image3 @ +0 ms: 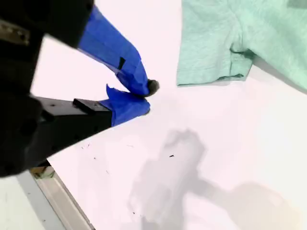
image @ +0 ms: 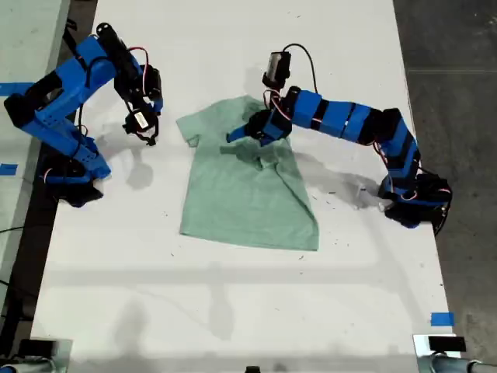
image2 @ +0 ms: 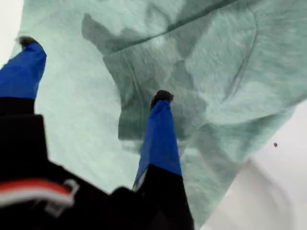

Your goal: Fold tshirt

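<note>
Exterior view: tshirt [image: 247, 183] flat on white desk [image: 233, 311], roughly centre, partly folded: edge toward the exterior view's right turned in over the body, one sleeve sticking out toward the exterior view's left near the top. First gripper [image: 247, 134] down over upper part of the shirt, arm reaching in from the exterior view's right. Second gripper [image: 146, 130] hanging over bare desk just off the sleeve, arm based at the exterior view's left, not touching cloth. Blue tape marks visible on the surface beside the desk, at the exterior view's far left, and on the desk itself at lower right [image: 442, 318].

First wrist view only: jaws of first gripper [image2: 93, 69] spread wide, one blue finger [image2: 160, 129] with dark tip pressed against a creased fold, the other at the frame edge over smooth fabric. No cloth between the tips. Overlapping layers and fold shadows of tshirt [image2: 230, 57] clear here, unreadable from the exterior view. Bare desk [image2: 273, 191] at one corner past the shirt edge.

Second wrist view only: second gripper [image3: 146, 98] fingers drawn together at the tips, nothing pinched, above bare desk [image3: 230, 158]. Sleeve hem of tshirt [image3: 211, 43] close by but apart from the tips. Small dark specks on desk surface; desk edge rail seen at frame corner.

No readable writing, brand or label in any view.
</note>
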`<state>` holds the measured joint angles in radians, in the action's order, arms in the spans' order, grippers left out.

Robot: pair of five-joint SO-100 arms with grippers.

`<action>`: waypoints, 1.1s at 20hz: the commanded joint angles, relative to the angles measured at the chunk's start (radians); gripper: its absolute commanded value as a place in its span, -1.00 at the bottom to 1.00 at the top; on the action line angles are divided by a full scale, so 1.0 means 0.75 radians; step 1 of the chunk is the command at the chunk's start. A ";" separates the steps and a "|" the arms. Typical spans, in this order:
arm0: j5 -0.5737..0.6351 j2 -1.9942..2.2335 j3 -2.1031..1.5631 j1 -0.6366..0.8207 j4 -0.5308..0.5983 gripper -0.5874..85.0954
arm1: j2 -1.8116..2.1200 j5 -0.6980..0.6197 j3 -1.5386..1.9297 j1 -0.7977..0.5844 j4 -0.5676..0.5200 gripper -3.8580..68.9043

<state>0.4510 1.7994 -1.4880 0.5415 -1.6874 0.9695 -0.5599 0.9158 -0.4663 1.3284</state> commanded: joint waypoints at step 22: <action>0.256 -0.636 0.160 0.166 0.241 -0.10 | 1.217 -0.010 0.718 -0.039 0.342 0.07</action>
<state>0.6228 1.3744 -1.3883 0.6351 -1.5524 1.8055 -0.5814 1.4573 -0.5031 1.5938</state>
